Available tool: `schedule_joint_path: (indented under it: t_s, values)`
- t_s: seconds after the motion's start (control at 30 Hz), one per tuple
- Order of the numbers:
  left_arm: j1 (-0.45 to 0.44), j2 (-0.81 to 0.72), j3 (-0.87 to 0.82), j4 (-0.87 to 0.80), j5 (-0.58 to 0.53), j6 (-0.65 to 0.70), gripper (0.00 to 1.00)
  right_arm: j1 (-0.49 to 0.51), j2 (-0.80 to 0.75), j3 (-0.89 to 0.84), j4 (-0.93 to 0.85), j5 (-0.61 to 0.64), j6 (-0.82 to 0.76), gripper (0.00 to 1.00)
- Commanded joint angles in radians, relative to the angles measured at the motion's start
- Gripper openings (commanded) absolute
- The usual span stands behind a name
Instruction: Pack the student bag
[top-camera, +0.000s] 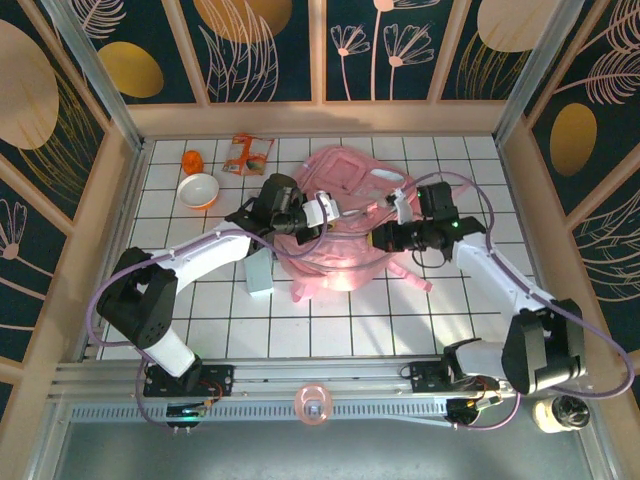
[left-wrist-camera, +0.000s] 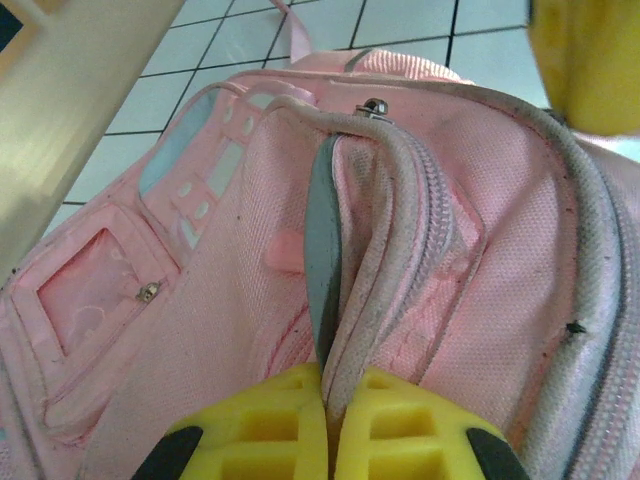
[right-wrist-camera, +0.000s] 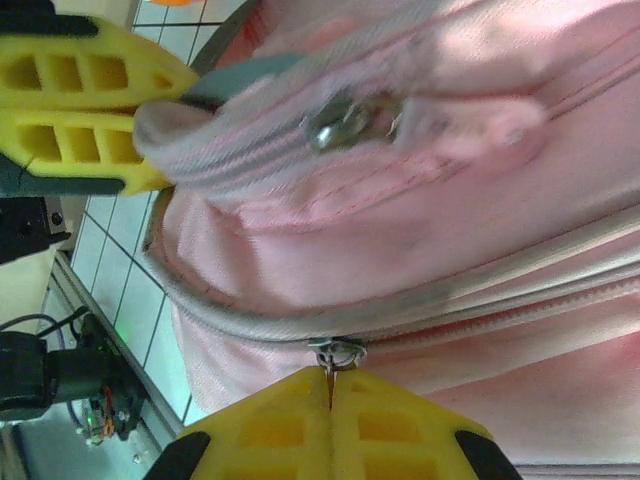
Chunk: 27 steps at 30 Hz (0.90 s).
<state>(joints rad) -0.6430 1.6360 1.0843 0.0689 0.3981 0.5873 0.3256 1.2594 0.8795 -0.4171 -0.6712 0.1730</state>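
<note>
Right now the student bag (top-camera: 345, 175), a large soft pink fabric backpack with white trim, lies at the middle of the white tiled table (top-camera: 330, 325), a little toward 12 o'clock. My left gripper (left-wrist-camera: 328, 385) is pinched tight on the grey-white zip edge (left-wrist-camera: 372, 290) of its opening just left of the bag's middle, while my right gripper (right-wrist-camera: 330, 385), just right of it, is clamped on a small metal zip pull (right-wrist-camera: 338, 352).

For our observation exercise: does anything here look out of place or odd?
The bag lies slumped, its white zip trim grubby grey. A pink ring sits alone on the near rail.
</note>
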Motion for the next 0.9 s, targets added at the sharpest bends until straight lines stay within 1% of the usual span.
schedule_joint_path:
  t_s: [0.0, 0.1, 0.2, 0.27, 0.33, 0.4, 0.43, 0.5, 0.57, 0.63, 0.77, 0.83, 0.87]
  values:
    - [-0.009, -0.045, -0.002, 0.157, 0.002, -0.126, 0.0, 0.051, -0.053, -0.083, 0.144, 0.048, 0.146, 0.0]
    - [-0.009, -0.054, -0.004, 0.172, 0.024, -0.145, 0.0, 0.071, -0.077, -0.151, 0.221, 0.103, 0.19, 0.01]
    - [-0.009, -0.063, -0.006, 0.184, 0.049, -0.163, 0.0, 0.09, -0.098, -0.191, 0.284, 0.148, 0.215, 0.09]
    - [-0.01, -0.069, -0.009, 0.197, 0.058, -0.176, 0.0, 0.098, -0.113, -0.21, 0.312, 0.173, 0.228, 0.18]
    - [-0.01, -0.074, -0.012, 0.205, 0.063, -0.189, 0.0, 0.103, -0.124, -0.225, 0.336, 0.178, 0.236, 0.21]
    - [-0.009, -0.079, -0.012, 0.212, 0.063, -0.201, 0.0, 0.106, -0.132, -0.237, 0.349, 0.188, 0.244, 0.22]
    - [-0.012, -0.08, -0.014, 0.213, 0.063, -0.206, 0.0, 0.107, -0.133, -0.24, 0.346, 0.196, 0.245, 0.2]
    - [-0.012, -0.08, -0.014, 0.213, 0.056, -0.215, 0.0, 0.113, -0.14, -0.242, 0.338, 0.211, 0.247, 0.09]
    - [-0.014, -0.079, -0.014, 0.213, 0.041, -0.231, 0.0, 0.12, -0.154, -0.239, 0.328, 0.232, 0.25, 0.01]
    - [-0.02, -0.077, -0.011, 0.214, 0.008, -0.254, 0.0, 0.134, -0.173, -0.227, 0.311, 0.262, 0.254, 0.0]
    - [-0.049, -0.101, -0.014, 0.222, -0.114, -0.328, 0.0, 0.142, -0.201, -0.197, 0.264, 0.316, 0.238, 0.0]
    - [-0.056, -0.129, -0.028, 0.218, -0.151, -0.385, 0.0, 0.112, -0.198, -0.176, 0.216, 0.344, 0.204, 0.0]
    - [-0.06, -0.146, -0.04, 0.211, -0.163, -0.408, 0.0, 0.079, -0.191, -0.168, 0.195, 0.339, 0.184, 0.0]
